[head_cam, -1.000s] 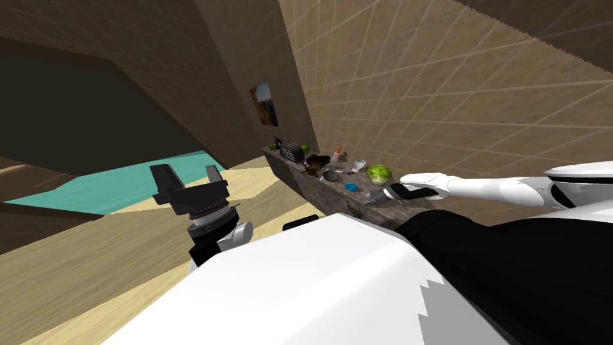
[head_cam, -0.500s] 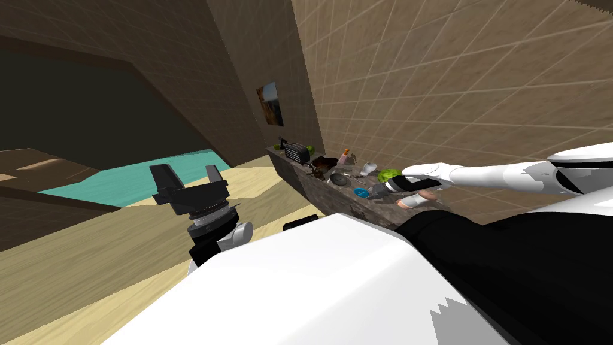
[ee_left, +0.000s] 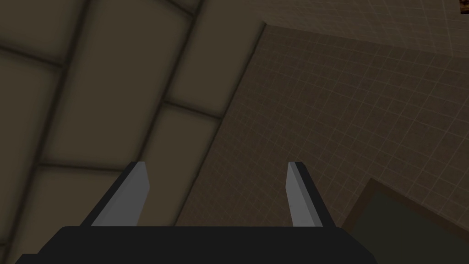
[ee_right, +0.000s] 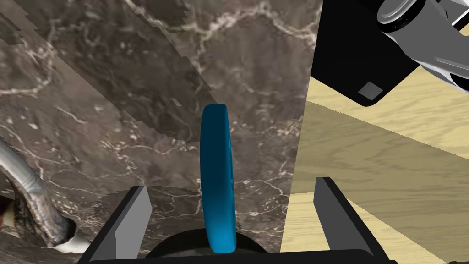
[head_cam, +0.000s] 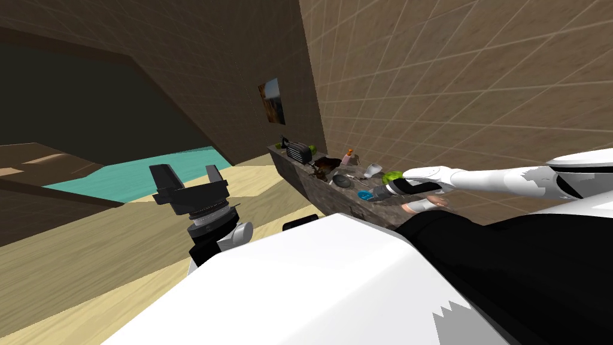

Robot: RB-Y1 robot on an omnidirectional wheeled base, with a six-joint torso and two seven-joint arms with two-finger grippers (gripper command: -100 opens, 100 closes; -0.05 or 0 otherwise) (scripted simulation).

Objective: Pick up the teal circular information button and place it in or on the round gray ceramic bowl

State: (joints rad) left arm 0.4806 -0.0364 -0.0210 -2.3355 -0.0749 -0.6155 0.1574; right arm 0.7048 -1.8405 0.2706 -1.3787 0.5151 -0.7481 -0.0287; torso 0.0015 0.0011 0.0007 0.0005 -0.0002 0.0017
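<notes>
Currently the right gripper (ee_right: 229, 185) is open, its fingers either side of the teal button (ee_right: 215, 160) without touching it. The button lies on the marble counter (ee_right: 137, 91), near its edge. An off-centre squeeze could flick the thin disc onto the floor (ee_right: 389, 160). The left gripper (ee_left: 215, 183) is open and raised.

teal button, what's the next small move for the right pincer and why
Probably shut the right pincer on the teal button. The disc stands edge-on midway between the open fingers, with a gap on each side, over the marble counter, so it looks lined up for a grip on its flat faces.
</notes>
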